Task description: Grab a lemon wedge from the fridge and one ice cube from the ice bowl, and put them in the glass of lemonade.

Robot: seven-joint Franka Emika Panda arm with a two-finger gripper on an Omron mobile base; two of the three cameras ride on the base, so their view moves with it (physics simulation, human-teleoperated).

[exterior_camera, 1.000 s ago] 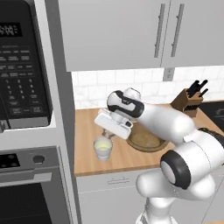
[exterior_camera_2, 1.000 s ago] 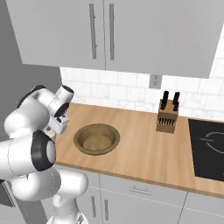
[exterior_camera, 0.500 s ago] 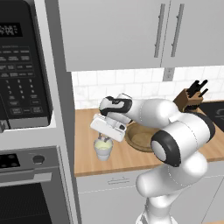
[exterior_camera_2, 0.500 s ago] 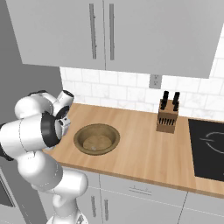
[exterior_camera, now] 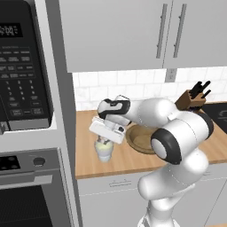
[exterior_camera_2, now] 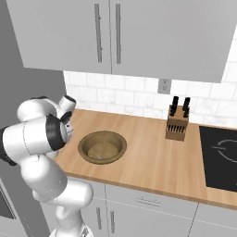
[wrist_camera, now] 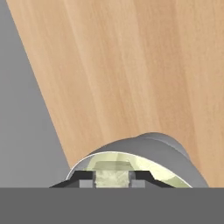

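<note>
On the wooden counter [exterior_camera: 119, 159], the tool [wrist_camera: 113, 178] pinches a pale cube directly above the glass of lemonade [exterior_camera: 104, 150].

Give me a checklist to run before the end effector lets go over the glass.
1. End effector above the glass: ok.
2. Pale block between the fingertips, over the drink: ok.
3. Block is the ice cube rather than the lemon wedge: cannot tell.
4. Glass upright on the counter: ok.
5. Bowl apart from the glass: ok.
6. Lemon wedge already in the drink: cannot tell.
</note>
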